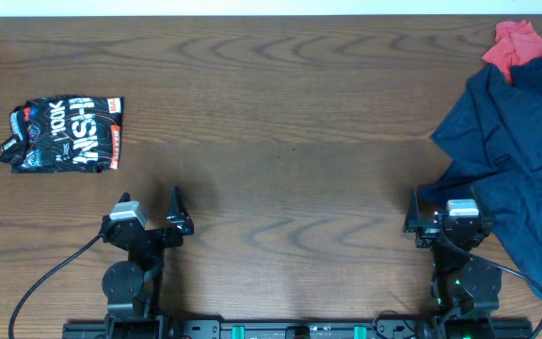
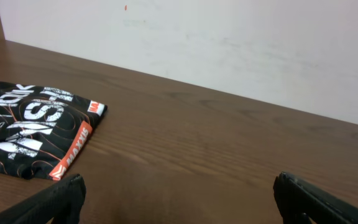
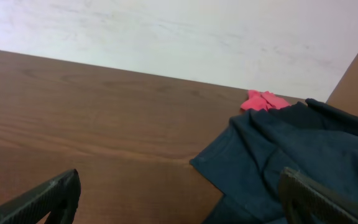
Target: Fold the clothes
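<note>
Folding is yet to begin: the left pincer [image 1: 149, 201] and right pincer [image 3: 179, 180] are both held raised at the near edge of the table [image 1: 290, 113], jaws gaping wide and gripping nothing. The step in hand is looking like a first reach. The right pincer is likely needing to close on the nearest hem and drag one garment toward the bare middle for spreading. The navy clothes [image 1: 520, 141] are lying in a crumpled heap just beside the right pincer, on its outer side, and are stretching away ahead of it. Part is running out of the overhead view. The long axis is appearing to run near to far, with one corner jutting inward ahead of the right pincer. Ahead and outward of the left pincer, a black printed bundle [image 1: 64, 134] is lying flat, well apart from the heap. Farthest off, a red cloth [image 1: 518, 42] is peeking out beyond the navy pile.
</note>
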